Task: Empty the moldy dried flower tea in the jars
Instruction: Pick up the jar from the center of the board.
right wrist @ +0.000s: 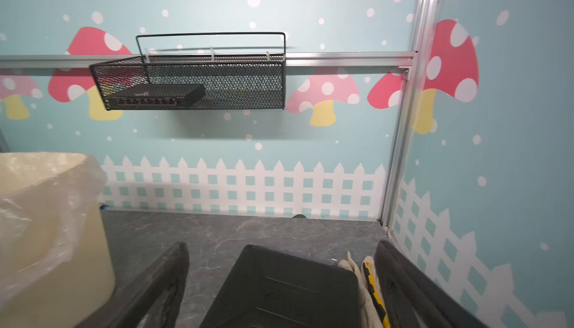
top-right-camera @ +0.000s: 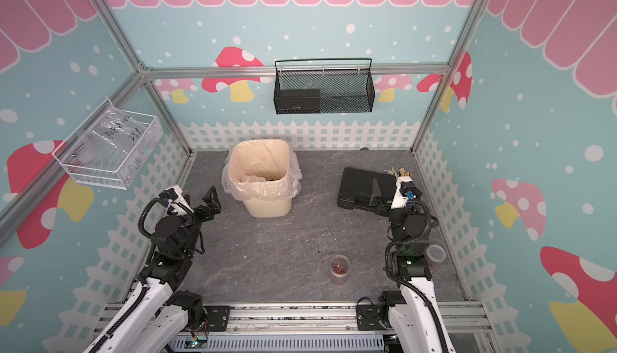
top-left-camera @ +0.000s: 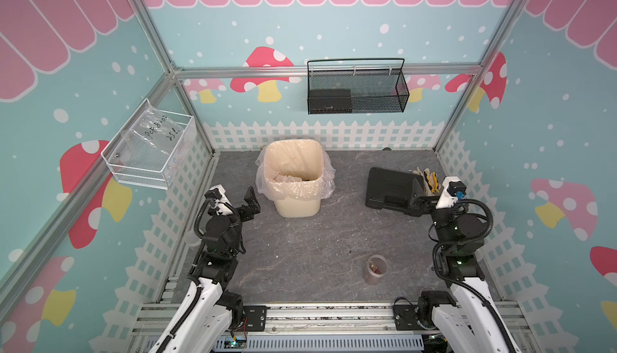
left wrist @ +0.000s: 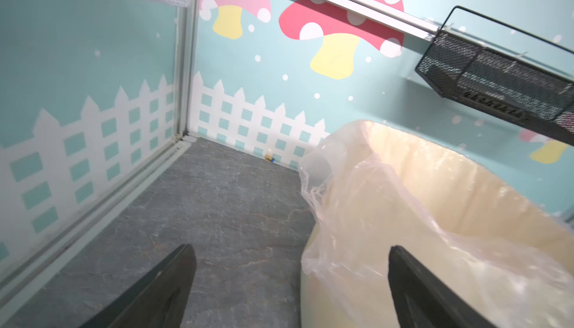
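Near the front edge, a jar (top-left-camera: 374, 278) stands upright holding tea (top-left-camera: 376, 268), well apart from the bin (top-left-camera: 297, 205). The left gripper (left wrist: 291, 246) and right gripper (right wrist: 282, 243) gape empty; a glancing grasp could topple the light jar and scatter tea.

Bright, even light; soft, slightly blurred wrist views.

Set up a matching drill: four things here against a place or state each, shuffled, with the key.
Things:
1 middle jar
2 bin
3 case
4 black basket

Place or state:
A hung on the back wall
B lying flat, closed
C holds reddish bits
D lined with plastic

Pairs: 1-C, 2-D, 3-B, 4-A
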You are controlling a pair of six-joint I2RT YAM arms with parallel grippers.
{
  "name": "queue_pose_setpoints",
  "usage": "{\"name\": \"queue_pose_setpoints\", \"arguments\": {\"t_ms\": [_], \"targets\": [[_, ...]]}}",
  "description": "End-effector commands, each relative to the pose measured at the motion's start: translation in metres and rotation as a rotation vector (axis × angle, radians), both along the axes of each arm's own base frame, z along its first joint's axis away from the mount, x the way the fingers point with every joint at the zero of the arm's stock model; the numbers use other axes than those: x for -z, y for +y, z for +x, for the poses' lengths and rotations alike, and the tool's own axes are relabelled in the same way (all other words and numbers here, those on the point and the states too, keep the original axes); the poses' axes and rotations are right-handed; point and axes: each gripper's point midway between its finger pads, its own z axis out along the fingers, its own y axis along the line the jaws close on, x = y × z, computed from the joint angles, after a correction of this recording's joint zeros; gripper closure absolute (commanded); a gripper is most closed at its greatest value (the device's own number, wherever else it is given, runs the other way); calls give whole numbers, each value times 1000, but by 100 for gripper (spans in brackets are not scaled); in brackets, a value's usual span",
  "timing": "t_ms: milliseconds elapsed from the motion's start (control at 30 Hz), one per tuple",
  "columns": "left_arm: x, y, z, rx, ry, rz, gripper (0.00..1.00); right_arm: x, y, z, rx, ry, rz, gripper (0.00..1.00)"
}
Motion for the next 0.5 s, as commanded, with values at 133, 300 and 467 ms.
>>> {"name": "queue_pose_setpoints", "arguments": {"t_ms": [133, 300, 467], "targets": [[12, -74, -32, 352, 149, -198, 3, 58, 58, -26, -348, 535, 91, 6], [17, -131, -57, 562, 173, -154, 1, 87, 75, -56, -433, 778, 106, 6], [45, -185, -78, 739, 224, -31, 1, 116, 92, -82, -473, 942, 108, 6]]}}
